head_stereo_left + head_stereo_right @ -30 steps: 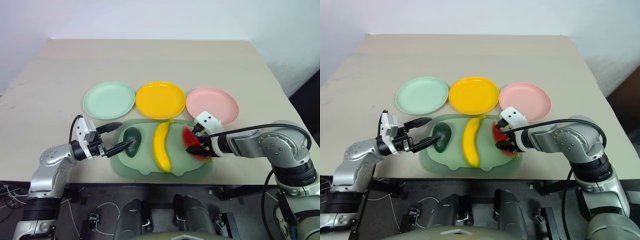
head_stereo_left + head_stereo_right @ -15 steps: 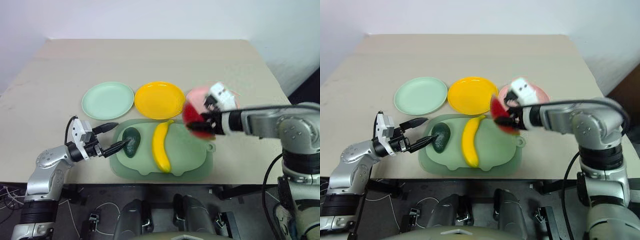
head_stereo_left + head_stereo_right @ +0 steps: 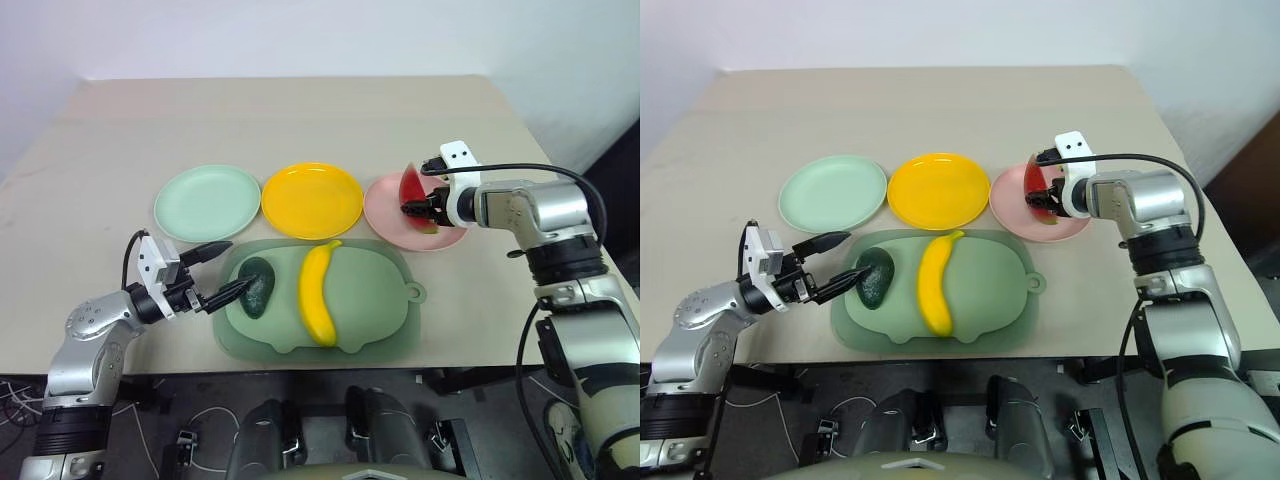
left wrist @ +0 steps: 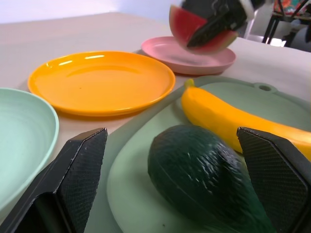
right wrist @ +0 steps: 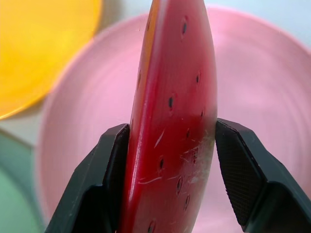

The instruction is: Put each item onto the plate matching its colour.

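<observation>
My right gripper (image 3: 410, 206) is shut on the red watermelon wedge (image 3: 413, 184) and holds it on edge just above the pink plate (image 3: 385, 216). In the right wrist view its fingers (image 5: 112, 160) clamp the wedge's (image 5: 175, 97) flat sides, with the pink plate (image 5: 257, 73) behind. The mint green plate (image 3: 206, 203) and yellow-orange plate (image 3: 311, 200) are bare. The dark avocado (image 3: 255, 286) and yellow banana (image 3: 318, 295) lie on the pale green tray (image 3: 375, 305). At the avocado's left end my left gripper (image 3: 236, 266) stands open, one finger on either side of it.
The three plates stand in a row beyond the tray, around the table's middle. The far half of the beige table (image 3: 300, 115) has free room.
My right gripper lifted the watermelon wedge off the tray's right end and carried it up and right to above the pink plate. The left gripper stayed by the avocado.
</observation>
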Available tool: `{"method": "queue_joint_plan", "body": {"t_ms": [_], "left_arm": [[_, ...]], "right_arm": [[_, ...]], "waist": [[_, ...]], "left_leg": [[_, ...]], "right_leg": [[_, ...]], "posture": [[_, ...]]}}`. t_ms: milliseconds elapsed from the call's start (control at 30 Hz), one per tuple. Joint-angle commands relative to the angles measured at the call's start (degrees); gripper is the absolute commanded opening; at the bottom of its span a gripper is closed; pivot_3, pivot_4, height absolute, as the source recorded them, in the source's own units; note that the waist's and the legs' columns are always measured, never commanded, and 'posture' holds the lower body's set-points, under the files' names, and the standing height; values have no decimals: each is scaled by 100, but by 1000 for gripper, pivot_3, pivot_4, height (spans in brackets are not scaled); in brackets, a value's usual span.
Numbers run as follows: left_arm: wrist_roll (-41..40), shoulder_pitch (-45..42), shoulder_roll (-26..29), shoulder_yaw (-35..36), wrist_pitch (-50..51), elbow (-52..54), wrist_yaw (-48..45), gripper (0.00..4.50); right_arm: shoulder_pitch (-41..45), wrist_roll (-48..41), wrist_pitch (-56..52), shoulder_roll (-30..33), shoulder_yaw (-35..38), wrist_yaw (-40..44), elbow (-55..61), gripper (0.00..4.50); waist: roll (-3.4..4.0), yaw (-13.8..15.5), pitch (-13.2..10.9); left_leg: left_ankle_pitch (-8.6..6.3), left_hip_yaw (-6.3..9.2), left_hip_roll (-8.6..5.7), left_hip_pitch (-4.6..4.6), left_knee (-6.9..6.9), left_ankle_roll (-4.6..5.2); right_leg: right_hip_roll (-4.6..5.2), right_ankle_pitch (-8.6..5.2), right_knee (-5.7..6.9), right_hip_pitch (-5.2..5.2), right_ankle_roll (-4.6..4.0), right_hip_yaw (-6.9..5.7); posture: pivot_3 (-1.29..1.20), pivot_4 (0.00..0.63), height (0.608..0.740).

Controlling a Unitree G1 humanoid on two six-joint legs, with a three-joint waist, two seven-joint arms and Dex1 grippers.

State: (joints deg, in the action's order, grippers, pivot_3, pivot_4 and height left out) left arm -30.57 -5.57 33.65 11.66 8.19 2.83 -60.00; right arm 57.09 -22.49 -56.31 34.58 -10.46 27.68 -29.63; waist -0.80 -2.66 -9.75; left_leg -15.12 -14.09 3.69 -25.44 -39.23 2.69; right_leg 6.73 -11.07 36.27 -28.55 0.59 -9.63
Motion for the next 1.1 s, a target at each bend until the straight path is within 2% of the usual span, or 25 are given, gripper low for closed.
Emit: {"method": "queue_joint_plan", "body": {"t_ms": [33, 67, 267, 400, 567, 700, 800, 933, 1100], "left_arm": [[-86, 12, 71, 129, -7, 268, 39, 4500], [-89, 19, 77, 137, 1, 288, 54, 4500], [-94, 81, 116, 191, 43, 374, 91, 4500], [-108, 74, 133, 183, 82, 412, 119, 4500], [-116, 8, 143, 173, 140, 415, 122, 4500], [-110, -134, 152, 131, 171, 318, 87, 4500], [-89, -222, 155, 98, 184, 267, 55, 4500], [-71, -344, 158, 66, 208, 191, -3, 4500], [-139, -425, 185, 68, 324, 240, -66, 4500]], "right_arm": [[374, 416, 460, -106, 21, 232, -569, 2415], [416, 531, 542, -142, -7, 286, -714, 2415], [489, 925, 598, -190, 64, 526, -792, 4406], [405, 988, 350, -22, 197, 632, -269, 4461], [259, 912, -330, 315, 350, 726, 1051, 4461], [260, 421, -1830, 314, 708, 703, 2590, 4461], [92, 151, -2663, 317, 634, 704, 3417, 4461], [-61, -298, -3527, -230, 1043, 484, 4077, 4461], [-456, -1319, -3619, -911, 1236, -311, 4044, 4461]], "waist": [[1, -3, -1], [2, -4, -1], [3, 5, -2], [5, 0, -3], [12, 9, -7], [12, 8, -7], [12, 9, -7], [11, 4, -6], [8, 12, -4]], "left_leg": [[1, 0, 0, 0, 0, -1], [1, -1, 0, 1, 0, -1], [1, -1, 0, 2, -1, -2], [1, 0, 0, 2, -1, -3], [1, 1, 0, -2, -1, -3], [1, 4, 1, 0, -1, -4], [2, 5, 3, -2, 0, -5], [2, 4, 2, -2, 0, -5], [3, 3, 2, -1, 0, -7]], "right_leg": [[0, 0, 2, -1, 0, 0], [0, 0, 3, -1, 0, 0], [4, 0, 5, -1, 0, 1], [5, 0, 5, -2, -1, 1], [7, -1, 5, -9, -2, 3], [7, -10, 6, -8, -18, 3], [6, -10, 6, -10, -18, 3], [7, -10, 5, -9, -19, 3], [5, -8, 7, -5, -18, 1]], "posture": [[0, 150, 696], [0, 150, 696], [0, 150, 696], [0, 150, 696], [0, 150, 696], [0, 150, 696], [0, 150, 696], [0, 150, 696], [0, 150, 696]]}}
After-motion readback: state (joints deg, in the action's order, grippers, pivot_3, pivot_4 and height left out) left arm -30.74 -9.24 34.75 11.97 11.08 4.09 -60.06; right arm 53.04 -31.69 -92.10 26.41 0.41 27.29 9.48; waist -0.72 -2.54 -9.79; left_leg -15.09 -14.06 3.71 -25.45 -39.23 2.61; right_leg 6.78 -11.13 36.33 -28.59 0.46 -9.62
